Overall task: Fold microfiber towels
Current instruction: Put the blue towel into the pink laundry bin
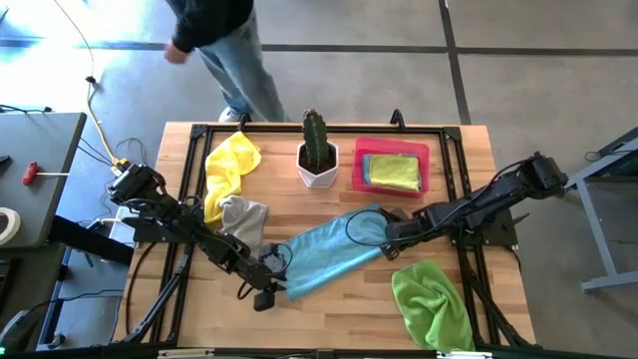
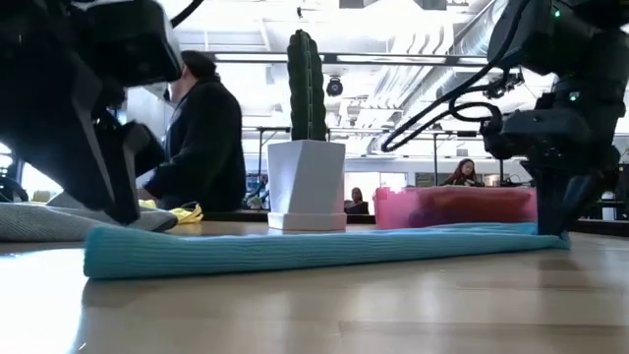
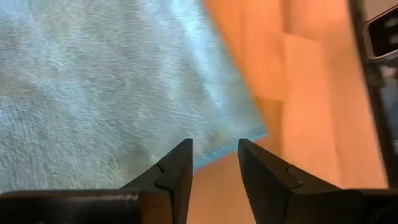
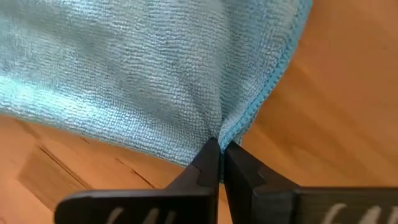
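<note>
A light blue microfiber towel (image 1: 334,249) lies as a long folded strip slanting across the table's middle (image 2: 295,251). My right gripper (image 4: 219,144) is shut on its far right end (image 1: 387,231). My left gripper (image 3: 214,157) stands open just over the strip's near left corner (image 3: 258,134), with the hem showing in the gap between its fingers; whether they touch it I cannot tell. A yellow towel (image 1: 229,165) and a grey towel (image 1: 244,217) lie crumpled at the far left. A lime green towel (image 1: 434,299) lies bunched at the near right. My right gripper pinches the light blue towel between its two fingers, just inside the hemmed edge (image 4: 245,118) at the strip's far right end. The fingers come steeply from above. The cloth puckers into the pinch (image 4: 214,127), and the towel lies flat on the table.
A cactus in a white pot (image 1: 317,158) stands at the far middle. Beside it, a pink tray (image 1: 391,148) holds folded cloths. A person (image 1: 224,45) stands beyond the table's far edge. Black frame rails (image 1: 184,199) run along the table's sides.
</note>
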